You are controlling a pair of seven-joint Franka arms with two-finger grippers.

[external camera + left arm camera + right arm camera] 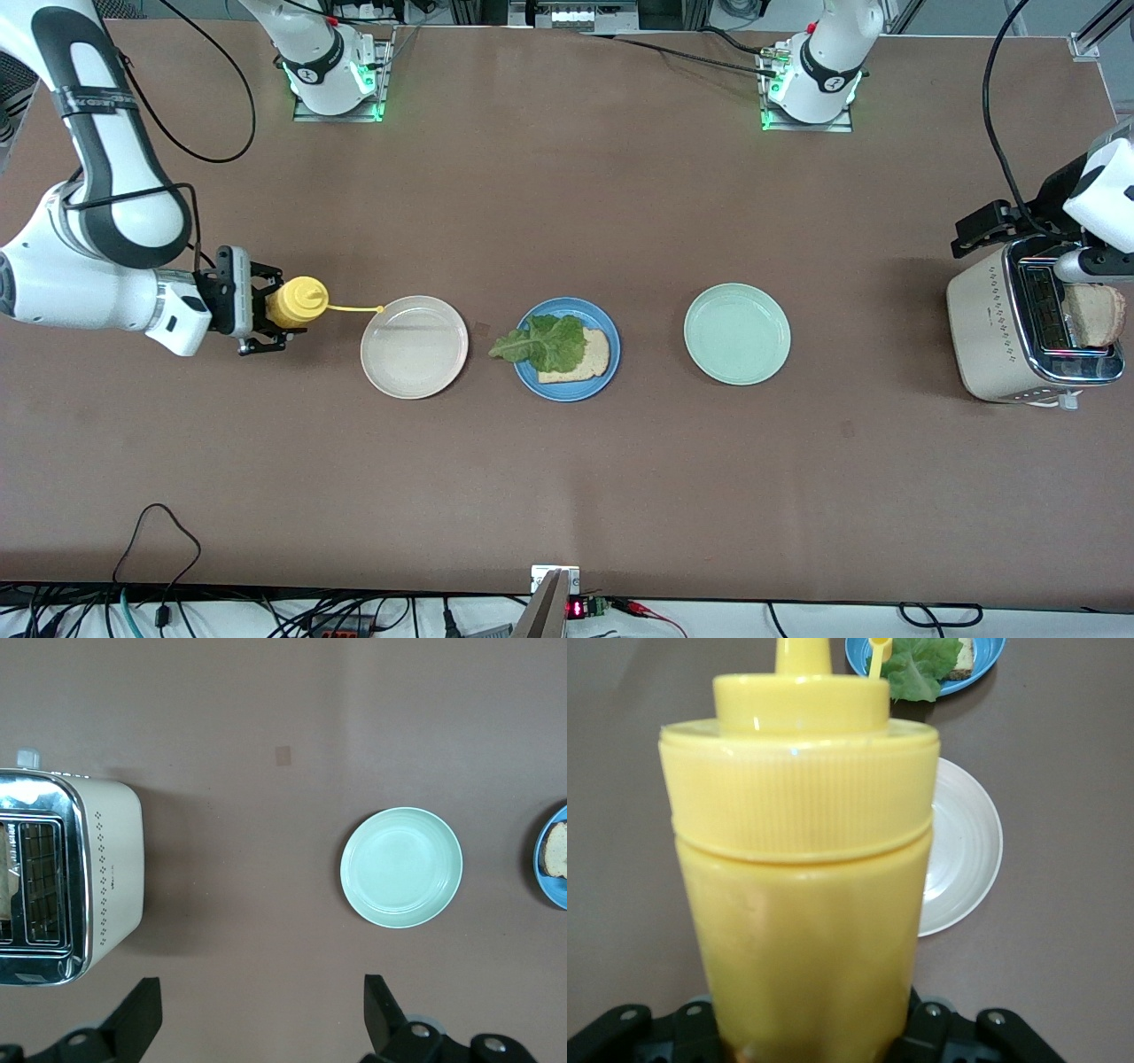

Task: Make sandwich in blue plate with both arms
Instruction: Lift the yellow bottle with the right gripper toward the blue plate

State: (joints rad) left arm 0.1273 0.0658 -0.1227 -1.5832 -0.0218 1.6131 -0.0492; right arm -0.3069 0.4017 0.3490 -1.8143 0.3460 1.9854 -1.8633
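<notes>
At the middle left of the front frame, the right claw (266, 306) is gripping a yellow squeeze bottle (297, 301), its fingers partly closed around the body; the bottle is lying sideways, its thin cap strap reaching to the rim of the beige plate (414, 346). The right wrist view is filling up with that bottle's ribbed cap.

In the frame's centre, the blue plate (567, 348) is sitting on the brown tabletop (567, 478), carrying one square, light-brown bread slice (592, 358) with a darker crust. A crinkled green lettuce leaf (545, 342) is lying on the slice, its stem end hanging over the rim toward the beige plate.

Next comes the pale green plate (737, 333).

At the right edge, the left claw (261, 1019) is hovering over the tabletop beside a cream toaster (1001, 332), its fingers spread wide and holding nothing. A second bread slice (1096, 314) is standing in the toaster's slot.
</notes>
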